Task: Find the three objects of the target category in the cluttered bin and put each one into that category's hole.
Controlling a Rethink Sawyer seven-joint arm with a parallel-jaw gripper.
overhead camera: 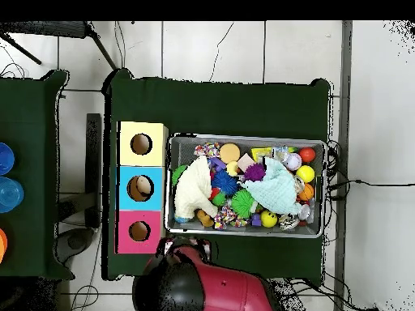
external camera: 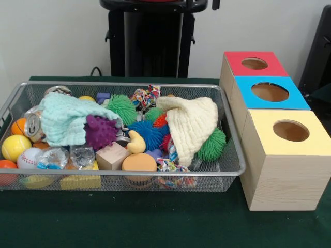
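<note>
The silver wire-mesh bin (external camera: 124, 174) sits on the green table, left of three wooden boxes; it also shows in the overhead view (overhead camera: 243, 137). It is heaped with toys. A mint cloth (external camera: 64, 116) and a cream cloth (external camera: 191, 124) lie over purple (external camera: 100, 132), blue (external camera: 147, 134) and green (external camera: 213, 144) spiky balls, a wooden block (external camera: 112, 156), a yellow ball (external camera: 13, 147) and a can (external camera: 32, 125). The boxes have a red top (external camera: 254, 63), a blue top (external camera: 270, 92) and a yellow top (external camera: 290, 130), each with a round hole. The gripper shows in both views.
The black pedestal (external camera: 150, 39) stands behind the bin. The red arm body (overhead camera: 219, 291) reaches over the table's edge in the overhead view. A second green table (overhead camera: 24, 170) with blue objects stands to the left there.
</note>
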